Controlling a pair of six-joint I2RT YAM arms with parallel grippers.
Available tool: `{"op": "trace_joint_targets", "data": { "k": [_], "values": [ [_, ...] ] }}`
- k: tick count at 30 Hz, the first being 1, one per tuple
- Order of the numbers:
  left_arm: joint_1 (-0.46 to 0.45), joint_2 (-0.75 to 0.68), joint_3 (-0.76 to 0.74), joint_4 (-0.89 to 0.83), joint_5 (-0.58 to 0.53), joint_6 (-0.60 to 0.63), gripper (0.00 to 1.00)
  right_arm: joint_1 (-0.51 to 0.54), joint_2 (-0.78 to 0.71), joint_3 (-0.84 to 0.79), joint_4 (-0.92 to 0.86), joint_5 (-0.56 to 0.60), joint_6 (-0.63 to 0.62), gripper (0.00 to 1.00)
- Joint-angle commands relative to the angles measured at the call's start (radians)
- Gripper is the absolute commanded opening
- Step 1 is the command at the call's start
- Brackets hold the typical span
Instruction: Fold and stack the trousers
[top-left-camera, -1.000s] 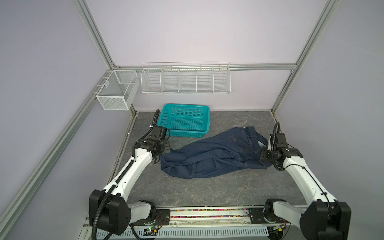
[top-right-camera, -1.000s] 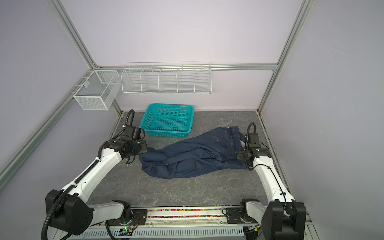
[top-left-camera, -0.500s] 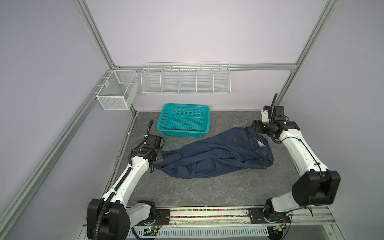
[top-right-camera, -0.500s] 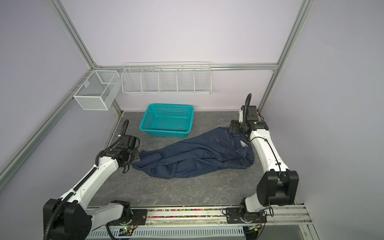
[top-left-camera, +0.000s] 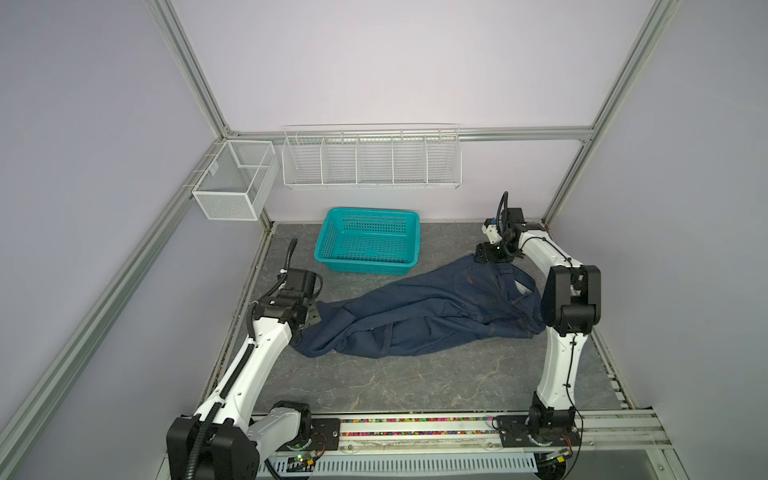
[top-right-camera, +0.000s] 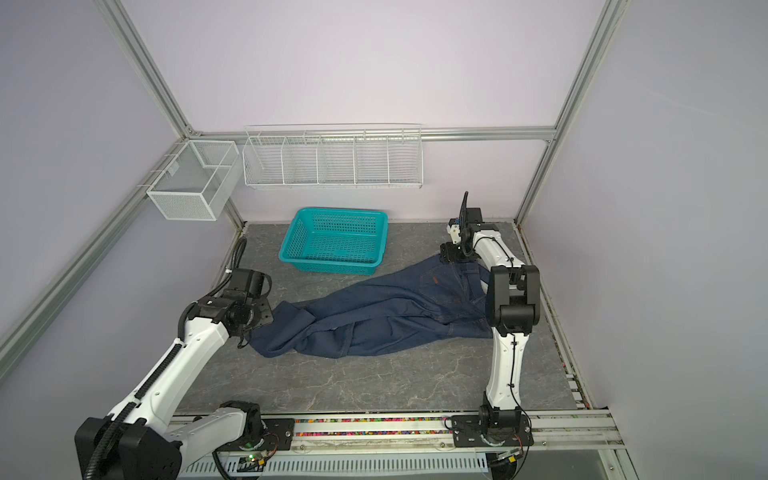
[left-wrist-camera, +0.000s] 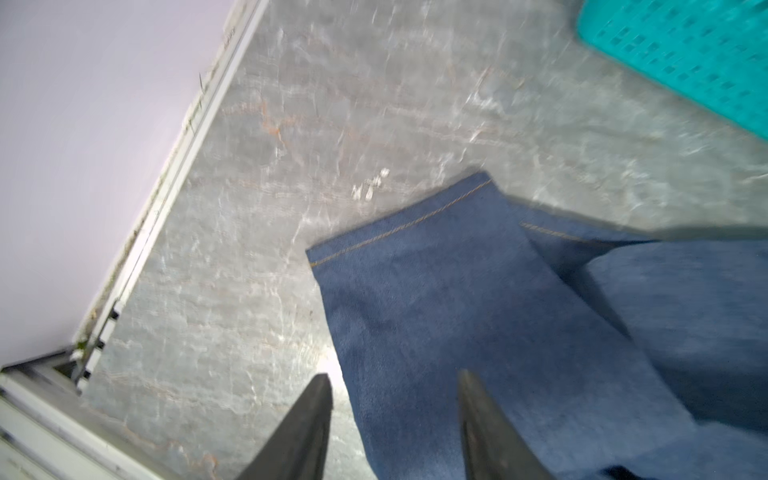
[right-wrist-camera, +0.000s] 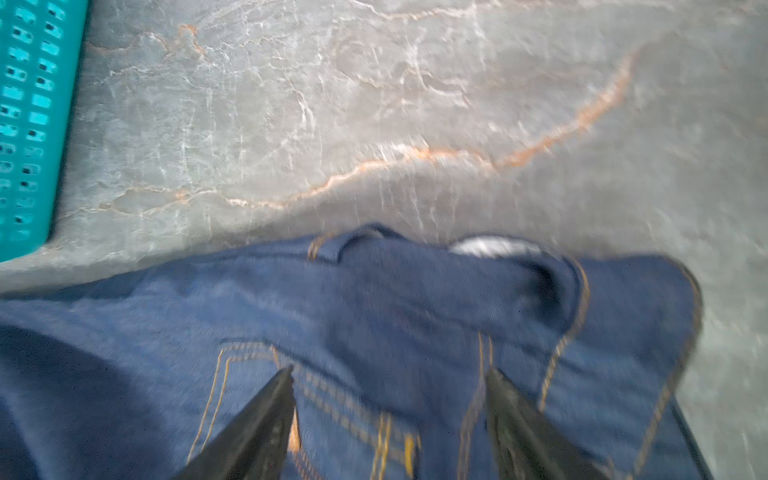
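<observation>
Trousers (top-left-camera: 419, 316) lie on the tabletop (top-left-camera: 415, 386), outside the teal basket (top-left-camera: 365, 266).

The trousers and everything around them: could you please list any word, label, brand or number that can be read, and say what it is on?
No text can be read in any view.
Tan patch on the trousers: too small to read.
Small tag on the white mesh bin: too small to read.
Teal basket: no lettering shows.
Both wrist views: blurred, only stitching shows.
</observation>
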Motion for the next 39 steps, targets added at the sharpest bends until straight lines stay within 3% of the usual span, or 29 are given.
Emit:
{"op": "trace_joint_targets", "data": {
  "k": [1,5,11,13,18,28,39],
  "values": [
    [0.006,-0.021,0.044,0.035,0.058,0.009,0.57,0.020,0.057,0.059,-0.033,-0.001,-0.075,0.71],
    [0.006,0.078,0.080,0.052,0.130,0.043,0.65,0.028,0.120,0.082,-0.042,0.003,-0.092,0.60],
    [0.015,0.228,0.132,0.111,0.101,0.097,0.70,0.040,0.092,0.062,-0.010,-0.011,-0.096,0.14],
    [0.015,0.281,0.154,0.138,0.109,0.094,0.71,0.040,0.024,0.017,0.041,-0.013,-0.091,0.08],
    [0.014,0.408,0.208,0.137,0.194,0.058,0.72,0.038,-0.183,-0.156,0.146,-0.043,-0.071,0.07],
    [0.010,0.553,0.231,0.178,0.197,0.010,0.70,0.058,-0.615,-0.631,0.356,-0.111,-0.005,0.07],
    [-0.008,0.690,0.251,0.204,0.161,-0.010,0.57,0.070,-0.801,-0.789,0.333,-0.107,0.010,0.07]
  ]
}}
